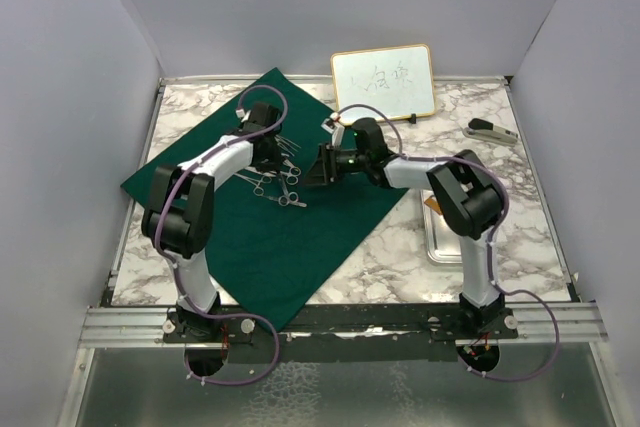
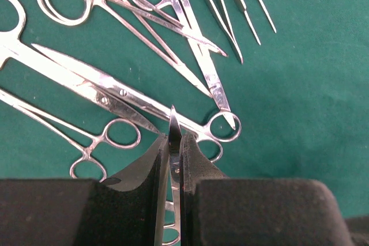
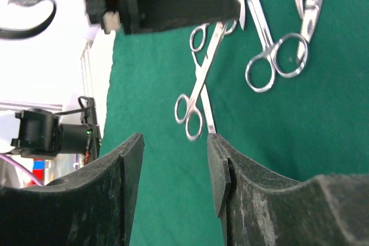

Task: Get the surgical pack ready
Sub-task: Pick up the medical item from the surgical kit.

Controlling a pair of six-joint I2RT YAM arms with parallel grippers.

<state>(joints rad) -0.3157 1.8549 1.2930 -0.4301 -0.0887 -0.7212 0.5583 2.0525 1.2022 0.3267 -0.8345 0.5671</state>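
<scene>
Tools (image 1: 272, 185) lie in a heap on the green cloth (image 1: 300, 247) on the bench (image 1: 400, 257). They look hard, thin, shiny and slippery. Left jaws pinch one tool (image 2: 173, 133) tight near its middle. Right jaws are wide open, holding nothing.

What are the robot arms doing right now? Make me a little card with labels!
left fingers: shut on one thin silver instrument
right fingers: open, nothing between them, above the green cloth
loose instruments: lying on the cloth, several crossing each other
steel tray: on the table to the right of the cloth, partly hidden by the right arm
whiteboard: standing at the back of the table
gauze: none to be seen
</scene>
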